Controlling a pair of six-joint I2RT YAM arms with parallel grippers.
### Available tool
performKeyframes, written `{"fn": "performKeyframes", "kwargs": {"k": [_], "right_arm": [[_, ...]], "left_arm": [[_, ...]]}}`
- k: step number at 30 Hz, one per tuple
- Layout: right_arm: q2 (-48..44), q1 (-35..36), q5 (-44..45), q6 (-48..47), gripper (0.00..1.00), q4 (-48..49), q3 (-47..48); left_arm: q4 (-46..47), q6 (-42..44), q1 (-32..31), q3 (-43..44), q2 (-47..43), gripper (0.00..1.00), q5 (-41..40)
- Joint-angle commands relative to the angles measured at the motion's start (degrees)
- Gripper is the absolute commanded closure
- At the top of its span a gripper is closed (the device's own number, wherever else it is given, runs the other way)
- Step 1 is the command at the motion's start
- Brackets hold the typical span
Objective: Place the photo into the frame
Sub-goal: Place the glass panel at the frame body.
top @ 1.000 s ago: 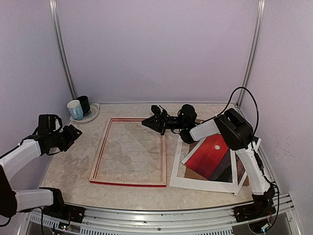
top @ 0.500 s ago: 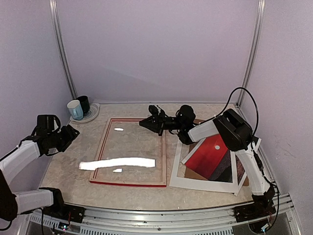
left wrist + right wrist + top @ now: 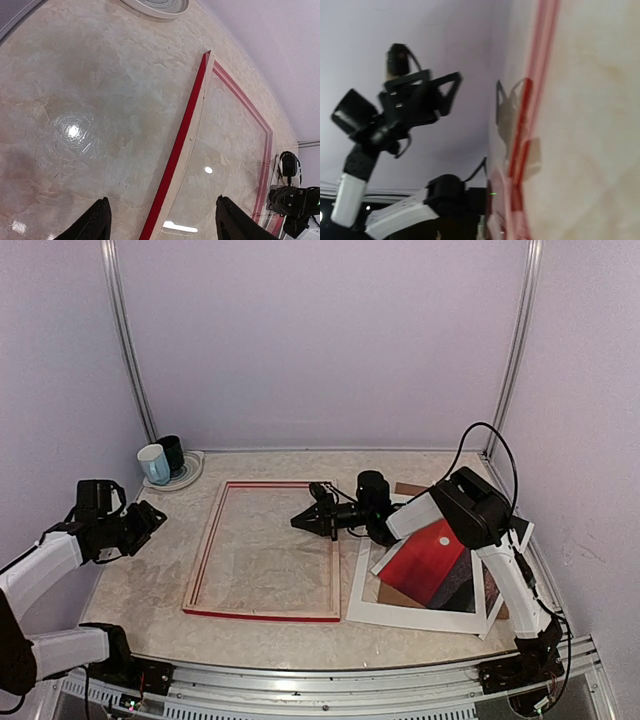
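The frame (image 3: 263,615) lies flat on the table, pale wood face up, with a clear pane in its opening. Its left rail (image 3: 185,135) runs between my left gripper's fingers in the left wrist view. The photo (image 3: 428,562), red with a small white sun, lies tilted on the white mat (image 3: 400,615) and brown board to the right of the frame. My left gripper (image 3: 148,518) is open and empty, hovering left of the frame. My right gripper (image 3: 300,523) hovers over the frame's right rail. Its fingers do not show clearly. The right wrist view is blurred and shows the frame rail (image 3: 522,135).
A light blue mug (image 3: 154,463) and a dark mug stand on a plate (image 3: 155,5) at the back left corner. Purple walls and metal posts enclose the table. The right arm (image 3: 470,508) reaches across above the photo pile.
My right gripper has moved nearer and down, from the frame's far right corner to partway along its right rail. The bright glare on the pane has gone. My left gripper has shifted slightly.
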Motion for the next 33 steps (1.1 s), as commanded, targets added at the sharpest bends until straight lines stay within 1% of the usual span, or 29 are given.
{"fn": "performKeyframes", "kwargs": {"k": [1, 6, 10, 13, 18, 20, 33], "right_arm": [[2.7, -0.8, 0.0, -4.6, 0.97, -1.0, 3.0], [4.4, -1.4, 1.1, -6.7, 0.97, -1.0, 5.0], [5.4, -1.5, 1.4, -6.4, 0.97, 0.1, 5.1], [6.1, -1.6, 0.9, -6.3, 0.97, -0.7, 4.8], [3.8, -1.8, 2.9, -8.6, 0.97, -2.9, 1.3], [3.1, -1.8, 3.2, -10.1, 0.97, -5.0, 0.9], [-0.7, -1.8, 5.0, -12.4, 0.97, -8.2, -2.4]], "left_arm": [[2.4, 1.8, 0.5, -0.3, -0.4, 0.29, 2.7], [4.1, 3.2, 0.5, -0.3, 0.4, 0.29, 4.2], [5.2, 3.5, 0.4, -1.0, 0.3, 0.29, 4.3], [6.1, 3.3, 0.4, -1.5, 0.3, 0.29, 4.7], [6.7, 3.3, 0.4, -2.0, 1.0, 0.29, 4.5], [6.6, 3.3, 0.4, -1.9, 1.1, 0.29, 4.4], [6.5, 3.3, 0.3, -1.9, 1.2, 0.29, 4.2]]}}
